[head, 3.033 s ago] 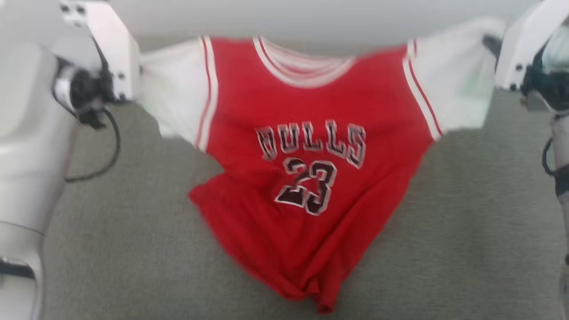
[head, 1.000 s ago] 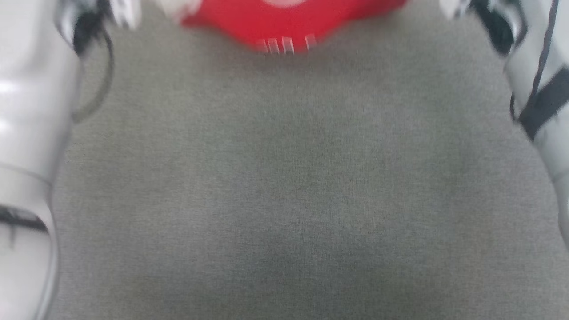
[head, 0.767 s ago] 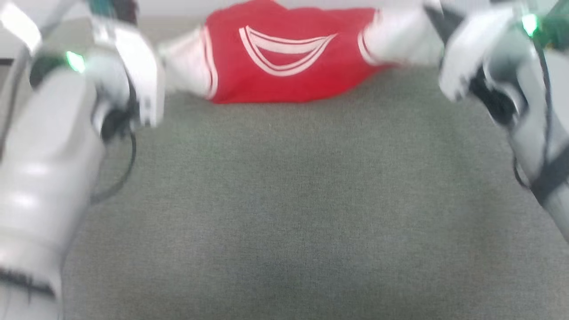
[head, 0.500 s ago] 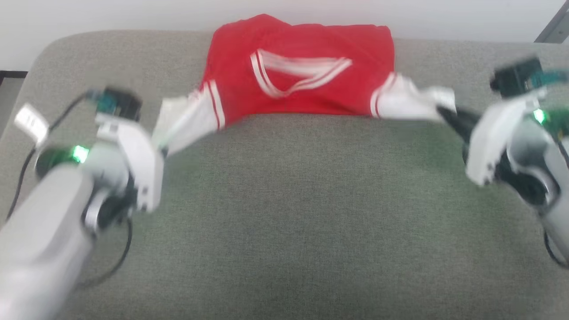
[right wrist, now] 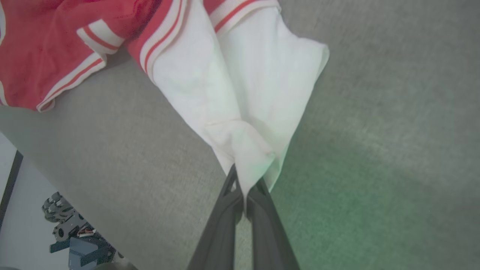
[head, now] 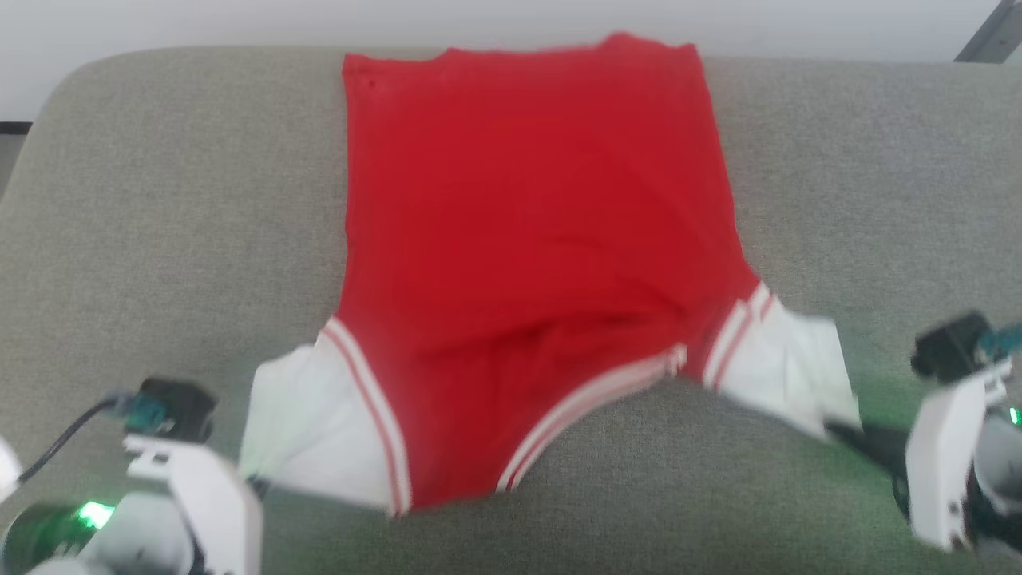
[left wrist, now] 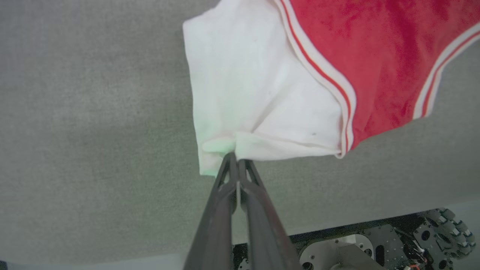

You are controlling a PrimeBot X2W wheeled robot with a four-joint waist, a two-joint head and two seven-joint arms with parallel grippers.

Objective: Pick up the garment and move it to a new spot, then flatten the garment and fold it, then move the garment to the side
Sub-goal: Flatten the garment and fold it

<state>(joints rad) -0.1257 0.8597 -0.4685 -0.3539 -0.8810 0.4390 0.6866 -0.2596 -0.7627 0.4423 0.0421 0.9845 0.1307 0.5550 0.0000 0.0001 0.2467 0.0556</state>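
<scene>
Head view: seen garment (head: 527, 239) spread across grey cushion (head: 160, 200), left gripper (left wrist: 237, 160) and right gripper (right wrist: 244, 184) each pinching a white sleeve tip (left wrist: 221, 147). Judged light, limp; best held at hems.

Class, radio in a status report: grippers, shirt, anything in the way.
Left gripper, right gripper shut on shirt, one sleeve each. Shirt plain side up on grey cushion, collar nearest robot. Nothing in the way.

We see the garment (head: 519, 239) plain red, its sleeves white with red-and-white stripes; the surface (head: 160, 200) under it seems grey-green.
</scene>
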